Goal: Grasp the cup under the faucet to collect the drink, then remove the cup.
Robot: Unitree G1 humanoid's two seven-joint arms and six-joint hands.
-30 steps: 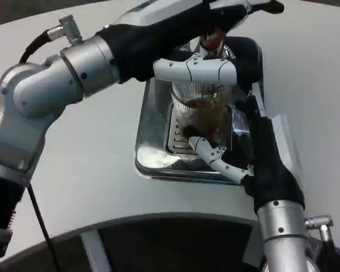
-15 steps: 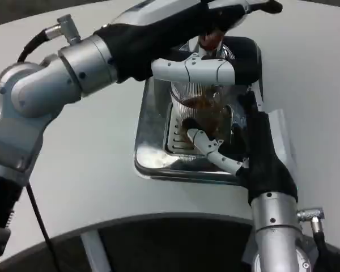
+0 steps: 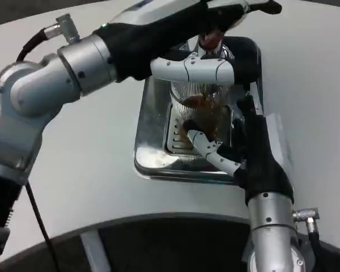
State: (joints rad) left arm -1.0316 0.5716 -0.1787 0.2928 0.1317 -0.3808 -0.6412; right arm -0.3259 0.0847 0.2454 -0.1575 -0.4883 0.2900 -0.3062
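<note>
Under faucet point(image 3: 211, 41), right hand point(image 3: 250, 148) reaches for cup point(image 3: 199, 116).

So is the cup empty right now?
No. The clear ribbed cup on the metal drip tray holds brown drink, with the right hand open beside its lower part.

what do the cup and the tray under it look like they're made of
Cup: looks like clear glass or hard plastic, I cannot tell which; the brown drink shows through its ribbed wall. Tray: seems polished metal, likely stainless steel, given its mirror-like silver sheen, bright reflections and slotted grate.
</note>
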